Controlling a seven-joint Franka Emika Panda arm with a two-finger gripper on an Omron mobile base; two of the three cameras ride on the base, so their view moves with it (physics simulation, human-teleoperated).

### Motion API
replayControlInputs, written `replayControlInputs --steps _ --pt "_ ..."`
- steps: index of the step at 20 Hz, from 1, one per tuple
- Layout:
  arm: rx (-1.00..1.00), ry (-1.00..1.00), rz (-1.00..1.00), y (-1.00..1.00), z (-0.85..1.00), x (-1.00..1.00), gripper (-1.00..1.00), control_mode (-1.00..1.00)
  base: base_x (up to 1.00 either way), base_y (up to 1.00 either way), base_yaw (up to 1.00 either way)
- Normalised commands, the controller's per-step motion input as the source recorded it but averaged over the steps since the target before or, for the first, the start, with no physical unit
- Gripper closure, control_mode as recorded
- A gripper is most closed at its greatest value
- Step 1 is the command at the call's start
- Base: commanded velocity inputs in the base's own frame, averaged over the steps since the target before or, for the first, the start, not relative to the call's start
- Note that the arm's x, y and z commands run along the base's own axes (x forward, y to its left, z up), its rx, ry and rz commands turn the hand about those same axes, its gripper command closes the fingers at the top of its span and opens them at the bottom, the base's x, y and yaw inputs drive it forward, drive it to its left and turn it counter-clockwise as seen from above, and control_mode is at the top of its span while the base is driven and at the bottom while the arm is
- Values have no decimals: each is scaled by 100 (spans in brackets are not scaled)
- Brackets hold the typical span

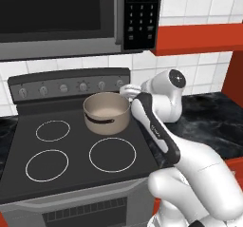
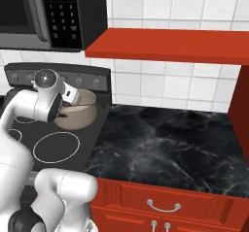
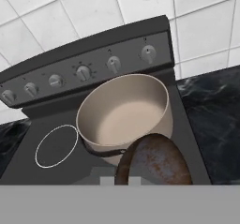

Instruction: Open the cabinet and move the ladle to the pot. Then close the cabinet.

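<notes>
Silvery-tan pot (image 1: 107,112) sits upright on rear right burner of stove (image 1: 71,159), centre of left base view, mouth up, round, no long axis. I see rusty brown bowl of ladle (image 3: 157,161) at bottom of hand view, just beside pot rim, handle hidden. Gripper (image 2: 73,96) clenched on ladle. Microwave (image 1: 71,17) keypad text unreadable.

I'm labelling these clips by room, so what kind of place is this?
A rendered home kitchen, judging by the black glass-top stove with white burner rings, the black microwave above it, and the glossy red cabinet.
</notes>
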Motion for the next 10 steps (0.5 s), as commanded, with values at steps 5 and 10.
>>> replayControlInputs --steps 5,10 --pt "0 0 0 17 -23 53 100 -100 0 0 0" --pt "0 0 0 23 -21 44 100 -100 0 0 0"
